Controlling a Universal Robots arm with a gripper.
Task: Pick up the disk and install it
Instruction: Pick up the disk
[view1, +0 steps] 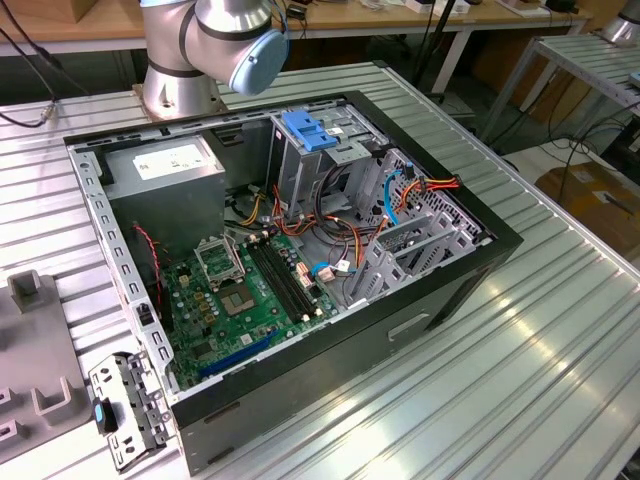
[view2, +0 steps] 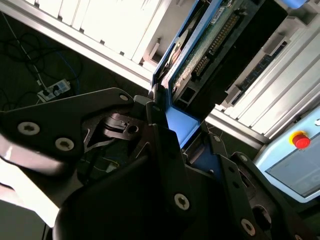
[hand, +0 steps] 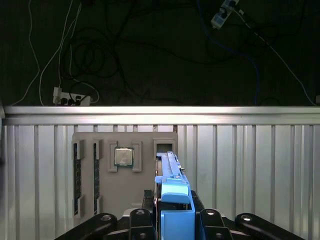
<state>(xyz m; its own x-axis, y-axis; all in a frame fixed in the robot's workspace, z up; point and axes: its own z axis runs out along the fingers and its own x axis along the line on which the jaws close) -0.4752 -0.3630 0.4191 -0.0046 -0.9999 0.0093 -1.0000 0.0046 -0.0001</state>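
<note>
Claw (view2: 181, 131) clamped on the disk (view2: 197, 60), its circuit board (view2: 217, 37) in second wrist view, open computer case (view1: 330, 388) in exterior view

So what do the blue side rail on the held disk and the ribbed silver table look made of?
The blue side rail on the flat rectangular disk looks like moulded plastic: even, matte colour, soft-edged shapes. The ribbed silver table looks like extruded aluminium, probably: bright metallic sheen, straight parallel grooves.

Open tabletop (hand: 250, 170) around the hand (hand: 173, 204); cables (view1: 437, 184) crowding the drive cage (view1: 297, 180).
</note>
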